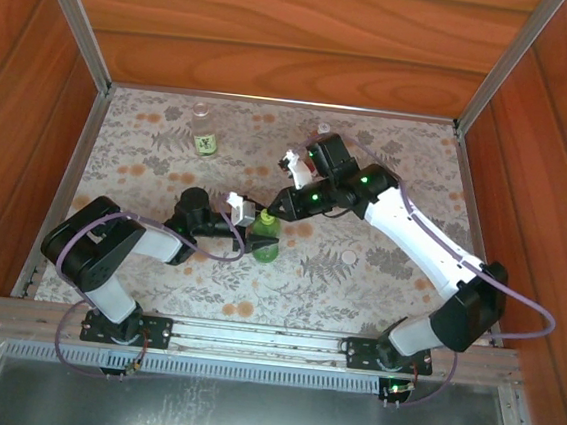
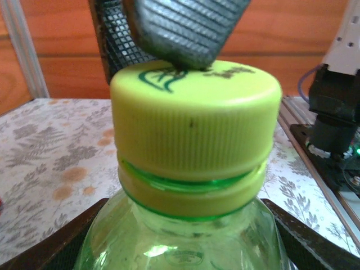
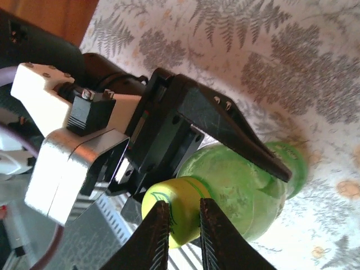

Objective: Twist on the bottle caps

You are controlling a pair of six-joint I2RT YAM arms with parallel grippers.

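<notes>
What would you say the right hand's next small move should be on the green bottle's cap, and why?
Probably open the right hand and regrip the yellow-green cap by its ribbed side to twist it. Its slightly open tips rest on the cap's top rather than around it, while the left hand clamps the green bottle by its body.

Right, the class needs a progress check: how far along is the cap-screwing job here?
Done: the yellow-green cap sits on the green bottle. In hand: the left end effector clamps that bottle while the slightly open right end effector presses on the cap; tightness can't be judged. Left: a pale cap lies loose on the table, and the labelled bottle stands apart at the back.
</notes>
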